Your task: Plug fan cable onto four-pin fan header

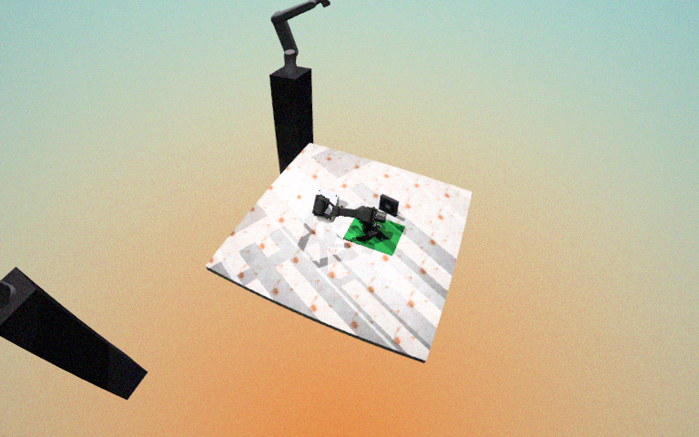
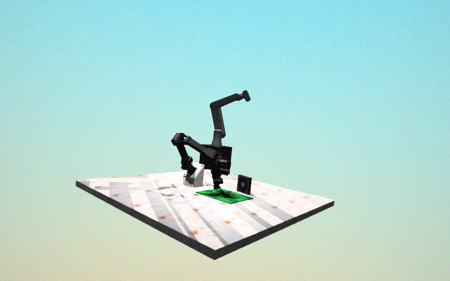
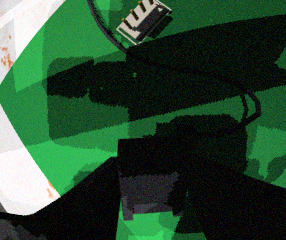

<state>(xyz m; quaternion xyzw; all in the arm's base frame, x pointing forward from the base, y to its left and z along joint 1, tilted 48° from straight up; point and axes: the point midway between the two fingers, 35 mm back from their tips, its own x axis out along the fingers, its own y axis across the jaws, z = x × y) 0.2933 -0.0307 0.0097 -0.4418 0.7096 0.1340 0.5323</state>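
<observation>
Board [image 3: 63, 154] — green, flat on the striped table [image 2: 186, 222]; no legible writing or labels on it in any view. 
Fan header [image 3: 143, 19] — pale four-pin socket near the board's far edge in the wrist view. 
Plug [image 3: 150, 190] — dark block, gripper [image 3: 158, 216] clamped on it above the board, apart from the header; thin cable [image 3: 93, 7] trails off. 
Fan [image 2: 244, 184] — upright, just beside the board. 
Arm — elbow raised, wrist pointing down over the board.

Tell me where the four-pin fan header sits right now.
In the wrist view, the fan header sits upper-centre on the green board, apart from the plug held in the pincer below.
</observation>
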